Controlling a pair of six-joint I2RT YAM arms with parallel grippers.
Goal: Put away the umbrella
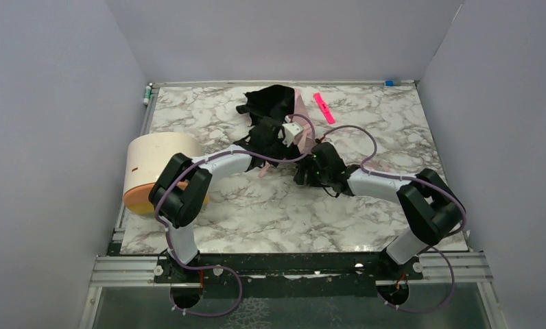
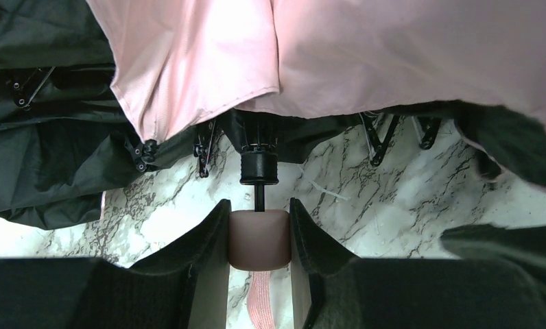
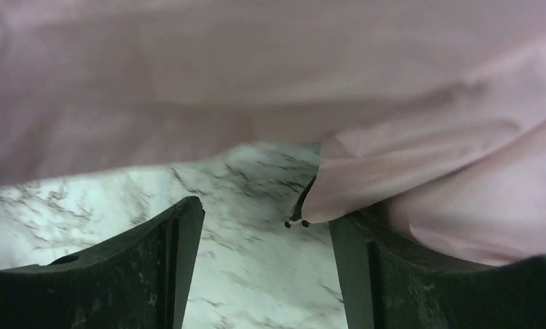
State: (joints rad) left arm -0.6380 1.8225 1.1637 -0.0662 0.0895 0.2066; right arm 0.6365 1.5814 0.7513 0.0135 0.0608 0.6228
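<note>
umbrella [image 2: 366,55] handle in left claw [image 2: 258,209], table [image 1: 256,212] centre

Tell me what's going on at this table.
Two robot arms are working on a half-collapsed umbrella lying on the marble table. The left gripper is shut on its small pink handle, and the thin shaft runs out to the bunched pink and black fabric. The right gripper sits open at the fabric's edge, clamping nothing. The umbrella is not yet folded up or put away.
</note>
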